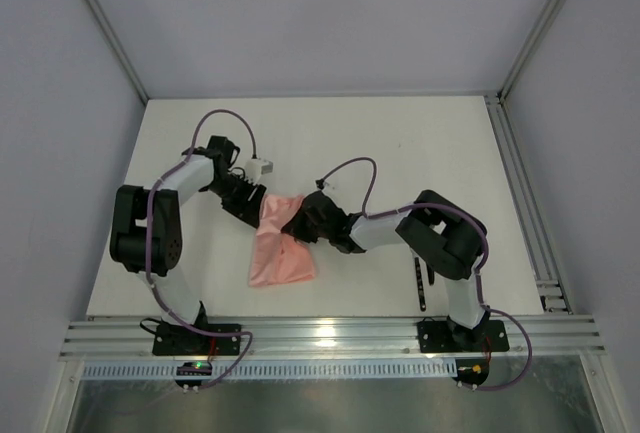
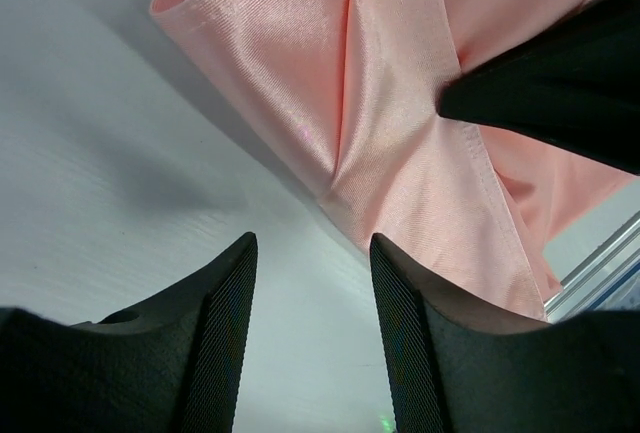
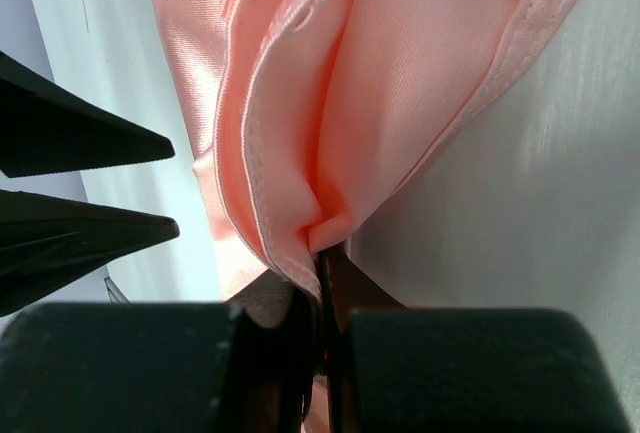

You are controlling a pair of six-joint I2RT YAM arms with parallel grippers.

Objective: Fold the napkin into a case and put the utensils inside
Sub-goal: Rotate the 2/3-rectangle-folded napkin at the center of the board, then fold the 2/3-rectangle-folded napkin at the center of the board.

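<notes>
Napkin [image 1: 281,249], one, partly folded, is seen mid-tabletop [image 1: 420,143], its long axis running near to far. Its layered right edge is pinched by the right hand [image 3: 322,265]. The left hand [image 2: 312,245] is spread just beside the fold. One dark utensil [image 1: 421,284] is made out well to the right; a second cannot be told.
</notes>
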